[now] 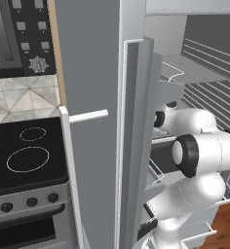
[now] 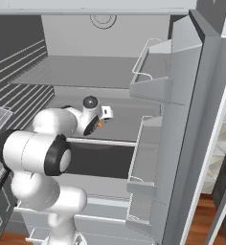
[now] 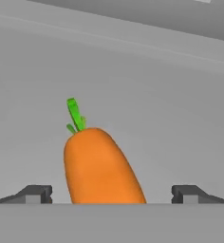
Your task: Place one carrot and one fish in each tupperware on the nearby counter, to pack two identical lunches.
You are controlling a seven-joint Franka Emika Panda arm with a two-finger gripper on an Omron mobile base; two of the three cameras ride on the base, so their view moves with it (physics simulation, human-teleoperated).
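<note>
The arm is reaching into the open fridge, and the gripper (image 3: 112, 193) is hanging with its jaws wide apart on either side of the carrot (image 3: 97, 163), clamping on nothing yet. In the hand view the bright orange carrot with its green top is lying on the grey fridge shelf (image 3: 180, 118), running between the two finger tips (image 3: 35, 193) with clear gaps on both sides, its leafy end pointing away from the hand. In the right base view a small spot of orange is showing just beside the hand (image 2: 96, 116), over the middle shelf (image 2: 129, 117).

Judging from this, the task is sitting at its very start: the first carrot is not yet gripped, and no fish or tupperware is appearing in these pictures, so all four items are probably waiting to be packed and the carry to the table is still ahead.

Around the arm, the fridge door (image 2: 191, 119) is standing open on the right with its door bins (image 2: 155, 72) jutting inward, and the upper shelf (image 2: 76, 72) is hanging just above the hand. Both are leaving tight room for lifting and drawing the carrot out. To the left of the fridge, the black stovetop (image 1: 27, 151) is sitting well apart from the work
</note>
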